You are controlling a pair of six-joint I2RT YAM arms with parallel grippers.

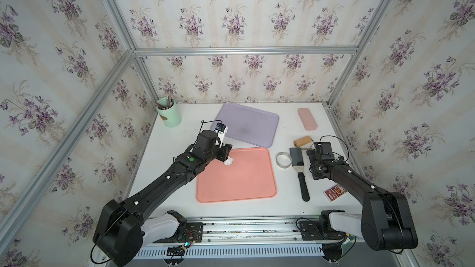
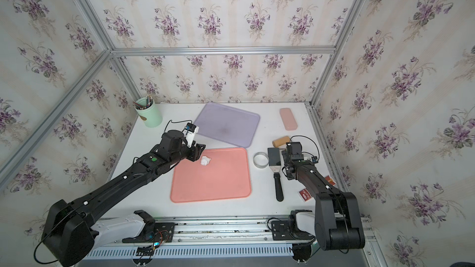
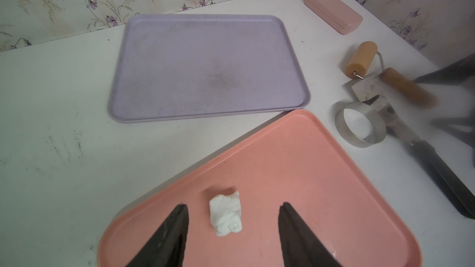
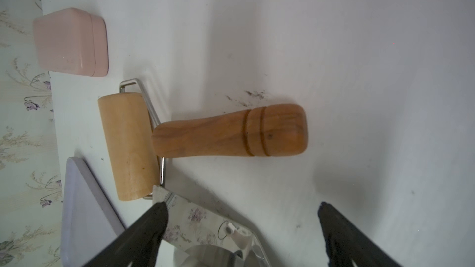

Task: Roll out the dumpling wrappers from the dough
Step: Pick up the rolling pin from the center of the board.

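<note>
Pink rect plastic tray (image 1: 236,183): floor mostly bare, only small white dough lump (image 3: 226,214) near one corner. Tight cluster beside tray: steel ring cutter (image 1: 284,160), black-handled metal spatula (image 1: 299,168), wooden hand roller (image 4: 205,134). Blade corner sits against roller drum. Roller handle has bare white tabletop (image 4: 359,73) both sides.

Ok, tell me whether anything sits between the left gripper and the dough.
Nothing visible does. The dough lies bare on the pink tray, well below the left gripper's open fingers. The metal ring sits off the tray.

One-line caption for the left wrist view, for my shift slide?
Left gripper open high above the lumpy dough on the pink tray; purple tray, ring cutter, roller beyond.
</note>
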